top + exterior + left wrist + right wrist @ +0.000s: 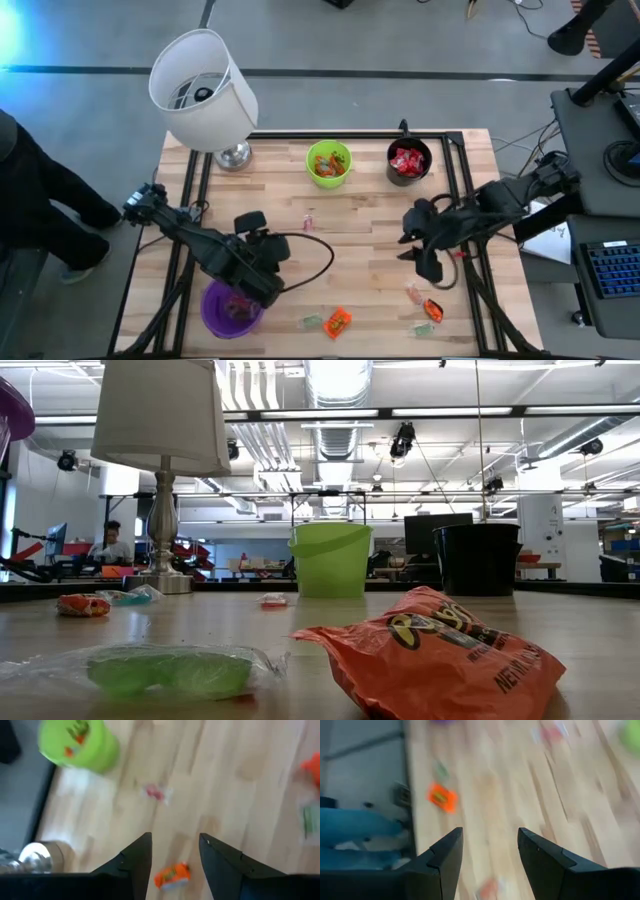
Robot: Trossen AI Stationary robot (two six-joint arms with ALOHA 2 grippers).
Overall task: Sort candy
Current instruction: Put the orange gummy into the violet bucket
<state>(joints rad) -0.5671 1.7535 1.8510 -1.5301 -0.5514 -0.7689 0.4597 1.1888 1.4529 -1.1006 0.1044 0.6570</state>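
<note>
Risk: both end effectors, left [262, 262] and right [418, 243], fingers apart, empty. Crinkly wrapped candy [338, 321] loose at lower frame near table [365, 215] edge; sloppy grab could knock it off.

Three round plastic cups stand on the wooden desk [370, 225]: one lime-green cup [329, 164], one black cup [408, 162], one purple cup [231, 309]. One lamp with a white shade [203, 90] stands at the far left corner. Loose wrapped candy on the desk, counted in the high view: one small pink sweet [309, 222], one green sweet in clear wrap [313, 321], one orange flat packet [339, 321], and a cluster of about three pieces [425, 308] at the near right. Two dark robot arms are present.
</note>
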